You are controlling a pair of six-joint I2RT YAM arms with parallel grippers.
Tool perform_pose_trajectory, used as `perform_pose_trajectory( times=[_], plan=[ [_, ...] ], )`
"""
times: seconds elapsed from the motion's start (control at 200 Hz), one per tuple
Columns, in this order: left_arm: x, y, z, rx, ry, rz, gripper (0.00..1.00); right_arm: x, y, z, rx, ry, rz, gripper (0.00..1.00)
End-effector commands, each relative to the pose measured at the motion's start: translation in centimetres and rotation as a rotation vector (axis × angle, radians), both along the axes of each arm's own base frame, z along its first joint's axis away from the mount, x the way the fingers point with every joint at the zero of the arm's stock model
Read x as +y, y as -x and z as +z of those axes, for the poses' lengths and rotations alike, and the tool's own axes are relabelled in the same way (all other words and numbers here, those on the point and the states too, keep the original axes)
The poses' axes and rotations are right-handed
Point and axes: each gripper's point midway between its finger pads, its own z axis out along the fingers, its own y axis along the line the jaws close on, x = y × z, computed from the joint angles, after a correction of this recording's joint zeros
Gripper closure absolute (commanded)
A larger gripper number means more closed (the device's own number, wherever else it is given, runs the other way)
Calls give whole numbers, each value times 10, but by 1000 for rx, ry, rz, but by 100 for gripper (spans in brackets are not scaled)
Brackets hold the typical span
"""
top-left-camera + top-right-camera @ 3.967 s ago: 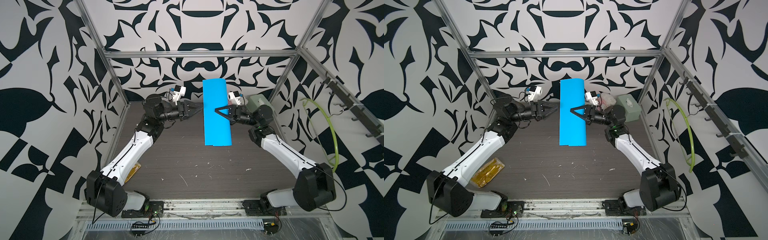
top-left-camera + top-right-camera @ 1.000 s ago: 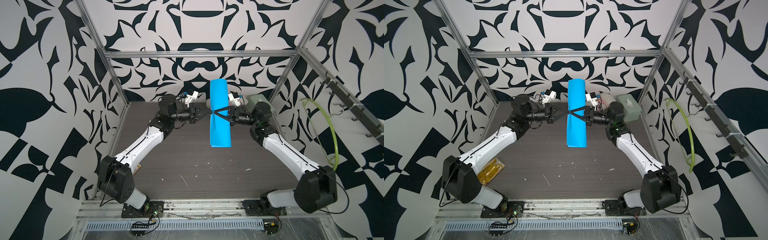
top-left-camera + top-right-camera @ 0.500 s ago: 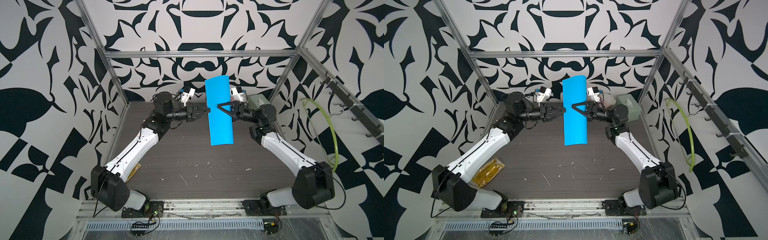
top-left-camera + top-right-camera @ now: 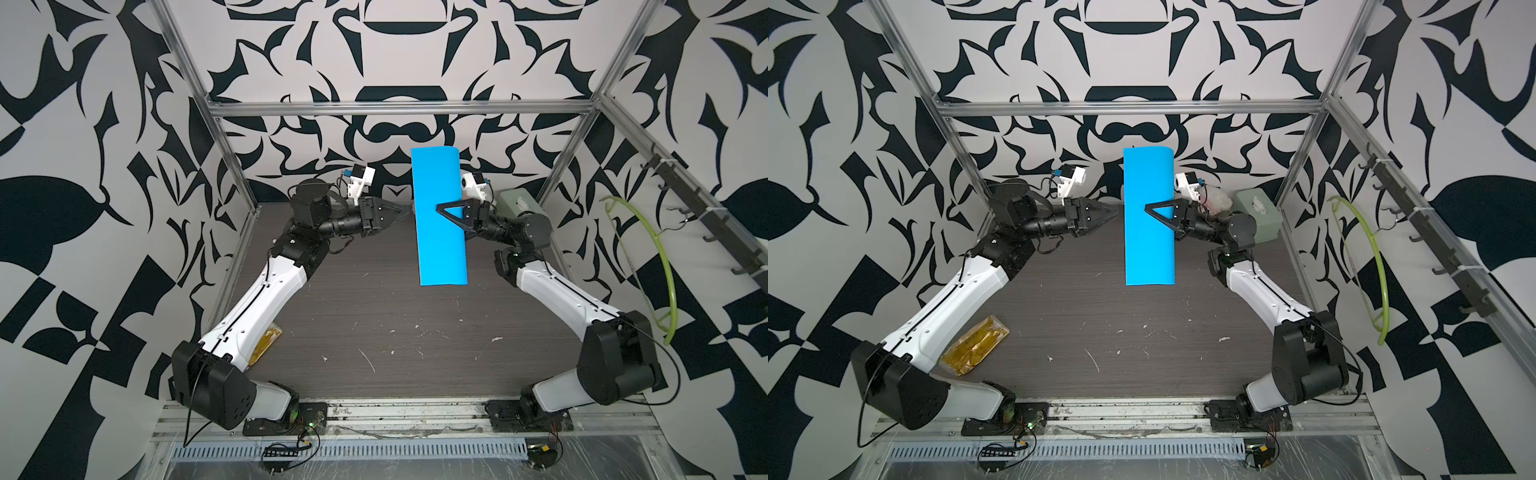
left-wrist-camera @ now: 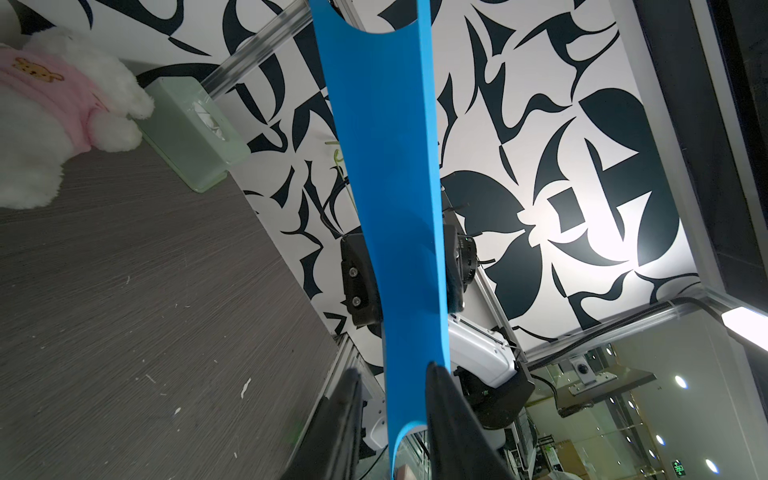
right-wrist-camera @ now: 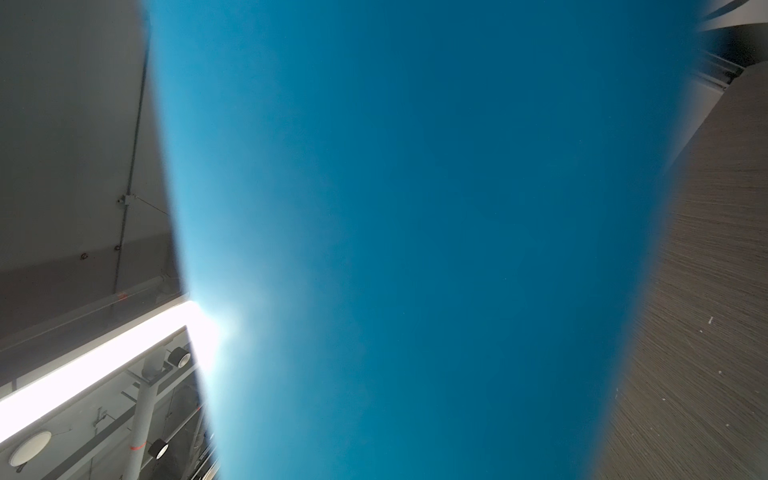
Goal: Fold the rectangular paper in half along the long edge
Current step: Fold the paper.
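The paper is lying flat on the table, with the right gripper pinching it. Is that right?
Not quite. The paper isn't lying flat on the table. It's held up in the air, with the right gripper pinching it. Both top views show this.

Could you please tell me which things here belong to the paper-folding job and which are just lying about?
In the job:
rectangular paper
right gripper, holding it
left gripper, open at its edge

Lying about:
tissue box
plush toy
yellow packet
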Motion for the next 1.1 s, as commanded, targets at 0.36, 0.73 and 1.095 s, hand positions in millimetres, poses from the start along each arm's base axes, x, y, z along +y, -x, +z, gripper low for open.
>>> perform_pose_trajectory(
  times=[0.36,0.73,1.095],
  plan=[
    [-3,-2,8,-6,30,-18,68,-11,13,42,-90,-111,-7,51],
    [-21,2,1,27,16,-61,68,-9,1,34,-65,-113,-20,51],
    [-31,5,-5,57,6,-86,68,-7,-8,22,-52,-95,-28,51]
  ],
)
